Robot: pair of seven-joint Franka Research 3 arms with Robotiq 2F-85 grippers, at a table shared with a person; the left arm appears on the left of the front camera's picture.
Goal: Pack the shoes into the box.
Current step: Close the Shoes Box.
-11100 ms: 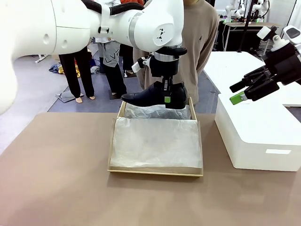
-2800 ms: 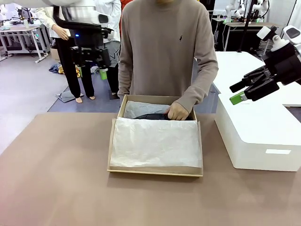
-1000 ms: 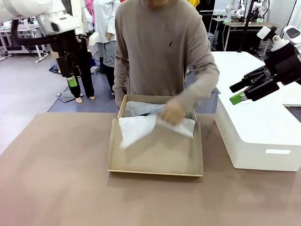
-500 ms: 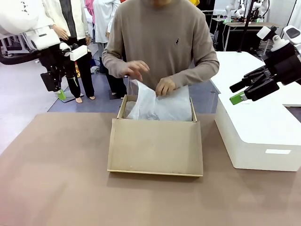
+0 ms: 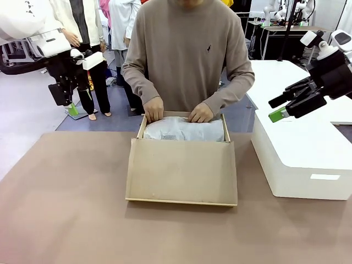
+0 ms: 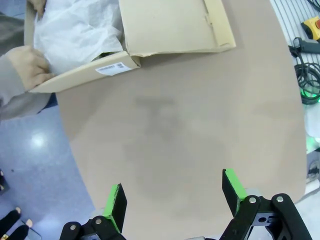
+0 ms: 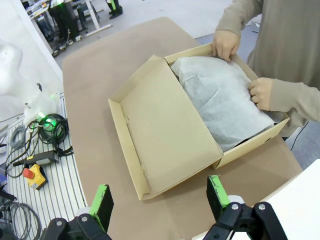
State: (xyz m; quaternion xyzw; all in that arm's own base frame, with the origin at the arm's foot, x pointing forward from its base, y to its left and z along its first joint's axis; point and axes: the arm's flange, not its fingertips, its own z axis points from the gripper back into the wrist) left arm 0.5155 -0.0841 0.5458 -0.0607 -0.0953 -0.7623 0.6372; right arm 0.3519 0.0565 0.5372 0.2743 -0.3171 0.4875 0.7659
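Note:
The tan cardboard box [image 5: 181,170] sits mid-table, its flap lid lying flat toward me. White tissue paper [image 5: 181,129] covers the inside, so the shoes are hidden beneath it. A person's hands [image 5: 154,109] press the tissue at the box's far rim. My left gripper [image 5: 66,102] hangs high off the table's far left corner. In its wrist view it [image 6: 174,192] is open and holds nothing, with the box [image 6: 175,25] far ahead. My right gripper [image 5: 276,108] hovers open above the white box. Its wrist view has it [image 7: 160,196] looking down on the box [image 7: 165,130] and tissue [image 7: 220,100].
A bigger white smooth box [image 5: 297,154] stands on the table's right side, under my right gripper. The person stands right behind the cardboard box. Bare brown tabletop [image 5: 66,198] stretches to the left and front. Cables and an emergency-stop button [image 7: 30,175] lie off the table edge.
The person lifted the tissue off the lid, folded it down over the box's contents, and now holds it at the far rim. My left arm swung out leftward; the right stayed still.

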